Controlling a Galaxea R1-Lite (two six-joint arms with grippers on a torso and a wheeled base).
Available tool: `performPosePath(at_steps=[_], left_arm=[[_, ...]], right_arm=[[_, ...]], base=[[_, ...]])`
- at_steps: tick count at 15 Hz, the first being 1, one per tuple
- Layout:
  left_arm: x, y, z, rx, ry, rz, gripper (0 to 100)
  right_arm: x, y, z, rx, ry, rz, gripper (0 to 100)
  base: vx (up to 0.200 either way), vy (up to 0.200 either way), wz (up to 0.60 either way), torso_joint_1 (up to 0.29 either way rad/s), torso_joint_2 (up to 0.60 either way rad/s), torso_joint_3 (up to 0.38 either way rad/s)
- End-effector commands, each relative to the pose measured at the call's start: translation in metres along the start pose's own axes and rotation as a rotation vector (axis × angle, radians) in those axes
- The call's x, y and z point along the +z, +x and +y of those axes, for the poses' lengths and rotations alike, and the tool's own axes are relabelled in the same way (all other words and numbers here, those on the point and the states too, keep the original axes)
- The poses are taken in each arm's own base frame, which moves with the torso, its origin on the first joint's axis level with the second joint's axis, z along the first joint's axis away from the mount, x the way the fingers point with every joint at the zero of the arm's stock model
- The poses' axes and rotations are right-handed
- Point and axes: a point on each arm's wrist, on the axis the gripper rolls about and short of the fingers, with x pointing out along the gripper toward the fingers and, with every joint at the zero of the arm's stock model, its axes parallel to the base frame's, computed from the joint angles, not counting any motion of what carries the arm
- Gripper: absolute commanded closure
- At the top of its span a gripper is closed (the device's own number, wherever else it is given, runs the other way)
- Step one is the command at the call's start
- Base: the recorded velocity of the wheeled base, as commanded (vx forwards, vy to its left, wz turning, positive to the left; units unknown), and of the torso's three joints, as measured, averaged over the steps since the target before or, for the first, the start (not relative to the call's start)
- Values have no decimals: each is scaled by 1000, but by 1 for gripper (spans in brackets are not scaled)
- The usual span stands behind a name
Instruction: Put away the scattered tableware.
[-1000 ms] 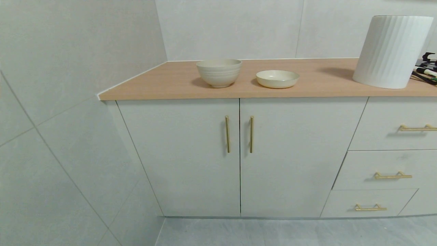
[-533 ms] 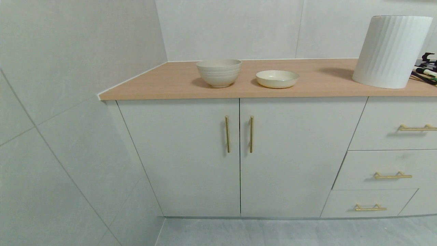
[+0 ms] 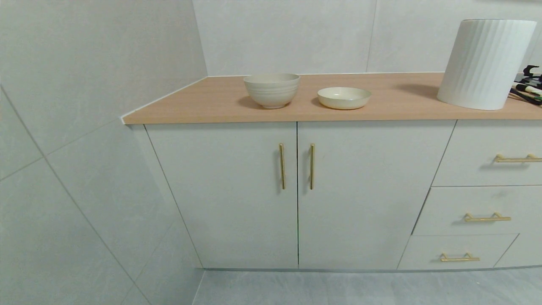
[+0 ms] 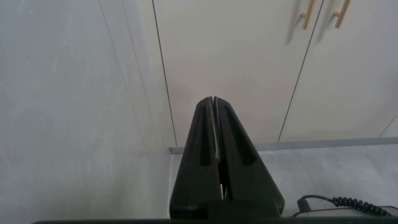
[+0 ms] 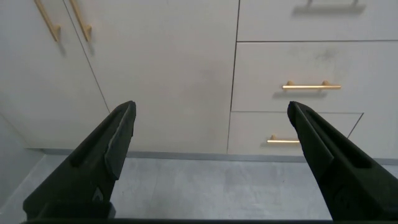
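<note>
You're only starting: left claw (image 4: 213,101) closed and empty, right claw (image 5: 210,109) gaping; next you're probably reaching for a cabinet door handle.

— What stands against the light grey tiled walls (image 3: 84,76)?
— A white two-door cabinet (image 3: 224,199) with upright brass bar handles (image 3: 282,166), under a light wooden worktop (image 3: 203,103).
— And to its right?
— Three white drawers (image 3: 474,199) with brass handles, all above a grey tiled floor (image 3: 360,288).
</note>
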Motion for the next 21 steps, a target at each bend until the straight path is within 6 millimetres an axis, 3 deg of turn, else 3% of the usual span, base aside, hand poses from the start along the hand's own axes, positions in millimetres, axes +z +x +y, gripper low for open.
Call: performPosePath(at_steps=[1,3,4,8,9,10,12,17,18,19,21], left_arm=[[0,0,0,0,0,0,100],[0,0,0,0,0,0,100],[0,0,0,0,0,0,100],[0,0,0,0,0,0,100],[0,0,0,0,0,1,100],[0,0,0,0,0,0,100],[0,0,0,0,0,1,100],[0,0,0,0,1,0,100],[0,0,0,0,1,0,100],[0,0,0,0,0,0,100],[0,0,0,0,0,0,100]], right_arm=[[6,-1,0,12,-14,-22,0],[56,-9,3,201,38,-78,0],[68,-3,4,260,46,-37,0],[121,79,11,442,88,266,0],[126,91,16,483,87,297,0],[135,121,31,544,66,375,0],[136,157,53,606,44,448,0],[131,248,105,675,78,404,0],[131,253,109,680,89,411,0],[129,275,130,708,127,437,0],[129,297,153,737,150,445,0]], base=[[0,0,0,0,0,0],[0,0,0,0,0,0],[0,0,0,0,0,0],[0,0,0,0,0,0],[0,0,0,0,0,0],[0,0,0,0,0,0],[0,0,0,0,0,0],[0,0,0,0,0,0],[0,0,0,0,0,0],[0,0,0,0,0,0],[0,0,0,0,0,0]])
